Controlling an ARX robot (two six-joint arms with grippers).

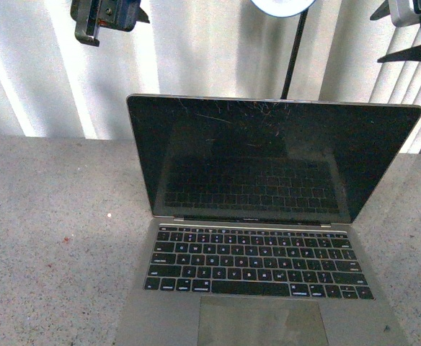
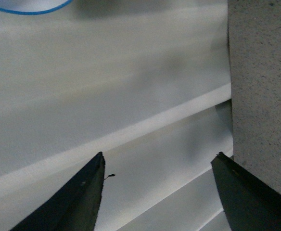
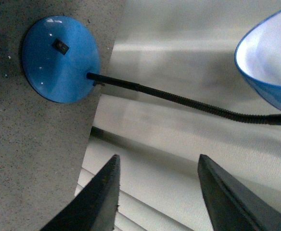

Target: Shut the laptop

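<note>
At the lower centre of the front view, the laptop point(image 1: 257, 216) sits open on the grey speckled bench point(image 1: 52, 238). Its scratched black screen point(image 1: 268, 155) leans forward from upright and its keyboard point(image 1: 257, 263) faces the camera; the near edge runs out of the bottom of the frame.

Both arms hang high in the upper corners (well apart from the lid), which I judge a waiting pose that leaves the laptop unobstructed. The left gripper point(image 2: 159, 156) is spread wide with nothing between its fingers, and the right gripper point(image 3: 159, 156) is spread likewise, also empty. The closing has not begun.

The lid's top edge point(image 1: 275, 101) looks the natural place to push, since it is bare along its whole length with open air above. Behind it, a blue desk lamp point(image 3: 58, 57) stands at the bench's far edge, its black stalk point(image 1: 293, 58) rising past the upper middle of the lid. A gripper coming down would probably do better toward either corner. Bench surface shows on both sides of the laptop, more at the left.
</note>
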